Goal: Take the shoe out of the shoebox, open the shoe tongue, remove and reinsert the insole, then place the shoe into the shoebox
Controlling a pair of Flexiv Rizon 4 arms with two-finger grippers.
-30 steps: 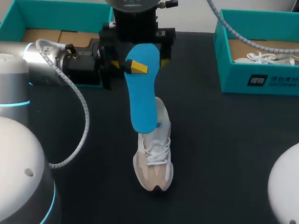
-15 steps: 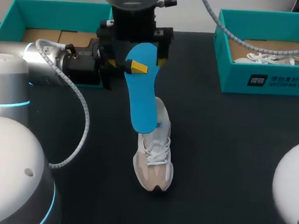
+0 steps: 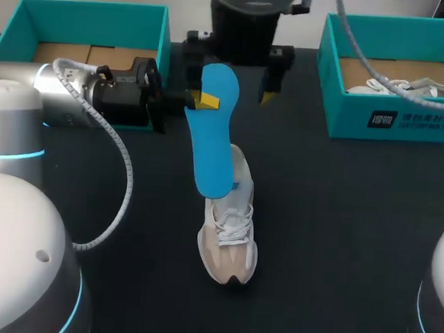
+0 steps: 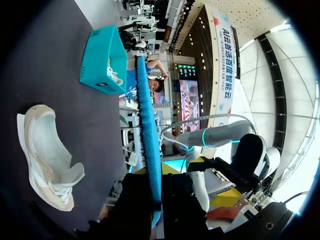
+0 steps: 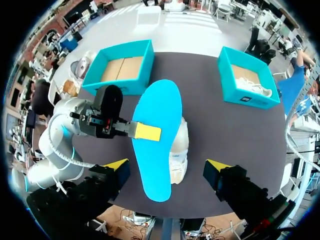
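Seen from above, the blue insole (image 3: 212, 143) hides the heel end of the shoe (image 3: 229, 243). Under it, one finger of the left hand (image 3: 205, 100) cannot be seen. A cable (image 3: 381, 71) crosses the second shoe (image 3: 387, 88) in the box (image 3: 392, 125) at two o'clock.

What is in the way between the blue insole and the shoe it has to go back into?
Nothing that I can see. The left gripper holds the blue insole well above the shoe, with only bare table around them. The right gripper hangs open higher up, not between them.

Insole (image 3: 212, 143) bright blue; shoe (image 3: 230, 243) white, beige toe; shoebox (image 3: 393, 121) teal, brown floor; table (image 3: 355, 221) black; left gripper (image 3: 204, 100) tips yellow.
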